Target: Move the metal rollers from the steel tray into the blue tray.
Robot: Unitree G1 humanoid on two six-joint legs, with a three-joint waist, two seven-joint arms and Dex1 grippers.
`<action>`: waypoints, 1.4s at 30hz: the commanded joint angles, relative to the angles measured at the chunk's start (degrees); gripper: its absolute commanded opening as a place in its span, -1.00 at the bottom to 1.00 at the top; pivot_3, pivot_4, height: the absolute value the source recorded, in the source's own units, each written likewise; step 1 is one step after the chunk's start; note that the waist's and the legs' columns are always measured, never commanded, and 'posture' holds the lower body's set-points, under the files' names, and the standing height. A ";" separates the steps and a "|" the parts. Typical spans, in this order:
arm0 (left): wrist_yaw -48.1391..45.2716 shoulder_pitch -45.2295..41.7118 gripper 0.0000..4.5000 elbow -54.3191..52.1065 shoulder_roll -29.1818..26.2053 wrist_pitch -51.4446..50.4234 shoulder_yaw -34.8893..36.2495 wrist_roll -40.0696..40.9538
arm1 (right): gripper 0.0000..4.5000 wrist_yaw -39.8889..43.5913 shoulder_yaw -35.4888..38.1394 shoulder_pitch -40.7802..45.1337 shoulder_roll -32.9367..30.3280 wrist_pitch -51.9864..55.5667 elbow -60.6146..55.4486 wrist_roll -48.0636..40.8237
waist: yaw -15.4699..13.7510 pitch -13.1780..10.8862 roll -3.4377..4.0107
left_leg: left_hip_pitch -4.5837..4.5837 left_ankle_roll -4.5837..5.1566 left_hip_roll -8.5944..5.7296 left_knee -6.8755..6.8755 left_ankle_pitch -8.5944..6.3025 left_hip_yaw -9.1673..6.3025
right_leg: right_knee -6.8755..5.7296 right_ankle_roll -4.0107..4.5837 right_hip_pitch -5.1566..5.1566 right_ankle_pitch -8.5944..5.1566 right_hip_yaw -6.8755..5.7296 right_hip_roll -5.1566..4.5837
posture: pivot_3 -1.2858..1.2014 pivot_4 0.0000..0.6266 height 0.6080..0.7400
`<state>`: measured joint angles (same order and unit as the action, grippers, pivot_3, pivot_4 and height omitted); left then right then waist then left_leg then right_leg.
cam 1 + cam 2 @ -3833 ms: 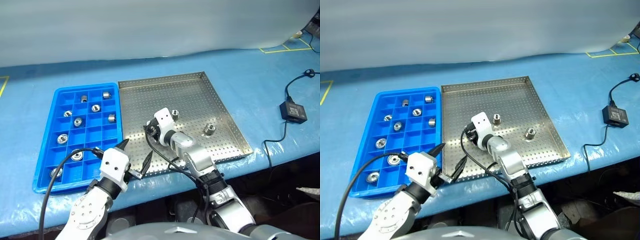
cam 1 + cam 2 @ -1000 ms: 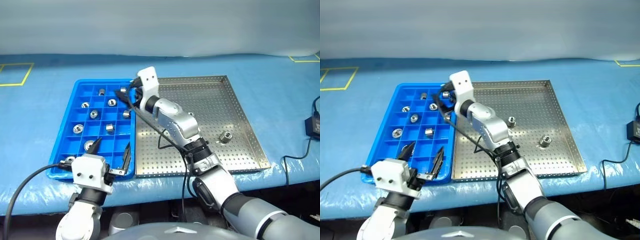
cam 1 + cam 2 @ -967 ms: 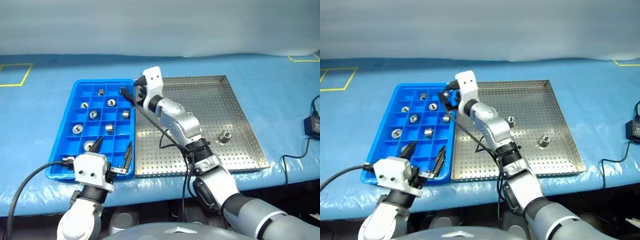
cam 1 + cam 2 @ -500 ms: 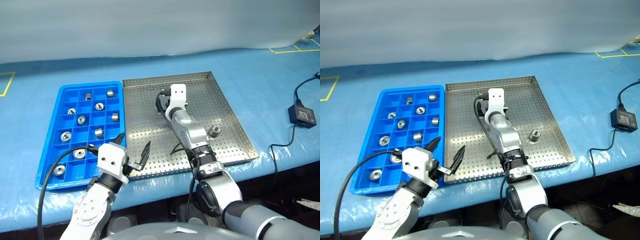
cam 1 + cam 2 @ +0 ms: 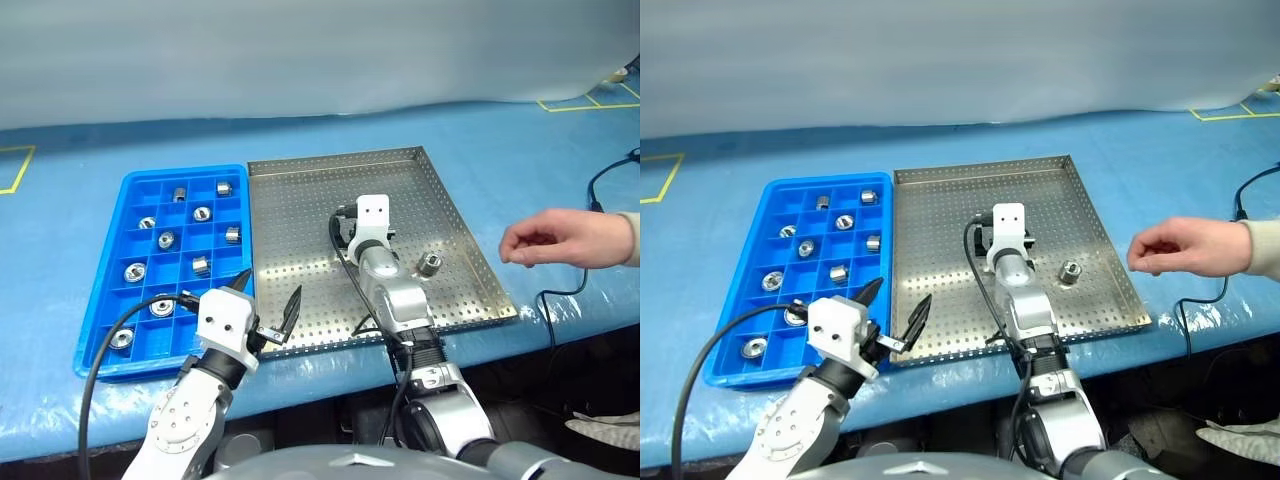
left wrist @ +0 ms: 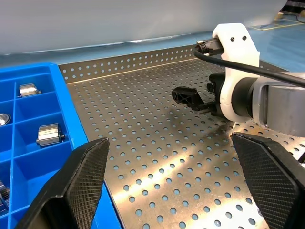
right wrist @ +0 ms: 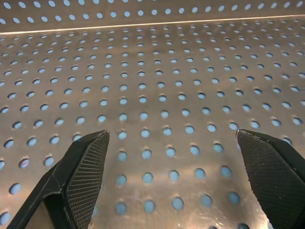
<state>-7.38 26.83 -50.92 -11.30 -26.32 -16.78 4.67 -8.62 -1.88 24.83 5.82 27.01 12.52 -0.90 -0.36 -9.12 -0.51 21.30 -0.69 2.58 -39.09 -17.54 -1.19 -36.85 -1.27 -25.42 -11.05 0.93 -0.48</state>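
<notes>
Right end effector (image 7: 169,176) low, steel tray (image 5: 300,200)

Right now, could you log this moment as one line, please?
right end effector: open, over steel tray | one roller left there | left end effector: open, empty

The steel tray (image 5: 300,190), square and perforated, holds one roller (image 5: 430,264) upright toward its 4 o'clock corner. Touching it at 9 o'clock, the blue tray (image 5: 105,290) holds ten rollers (image 5: 166,240) in separate compartments.
</notes>
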 commanded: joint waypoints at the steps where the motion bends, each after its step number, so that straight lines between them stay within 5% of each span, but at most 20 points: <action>1: 0.21 0.00 1.00 -1.29 0.19 0.28 -0.50 0.25 | 0.99 1.72 1.17 -3.09 1.10 1.32 -3.78 -2.43 | 0.01 0.08 0.00 | -0.04 0.00 0.00 0.00 0.00 0.01 | -0.01 0.01 0.02 -0.01 0.01 0.00 | 0.13 -0.52 1.00; 42: -1.60 -0.54 1.00 0.49 -0.58 0.92 -0.10 1.18 | 0.99 3.39 -0.31 -14.67 -1.30 8.50 -20.21 -0.96 | 0.75 0.05 0.05 | -0.08 0.01 0.00 0.02 0.00 0.14 | -0.04 0.02 -0.03 -0.03 0.17 0.04 | 0.11 -0.52 1.00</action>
<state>-8.80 26.34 -49.81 -11.80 -26.51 -16.40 5.57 -5.20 -1.90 10.76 4.17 34.99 -6.20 -1.89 0.39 -9.07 -0.46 21.22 -0.68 2.57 -39.07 -17.54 -1.05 -36.88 -1.25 -25.45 -11.08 1.10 -0.44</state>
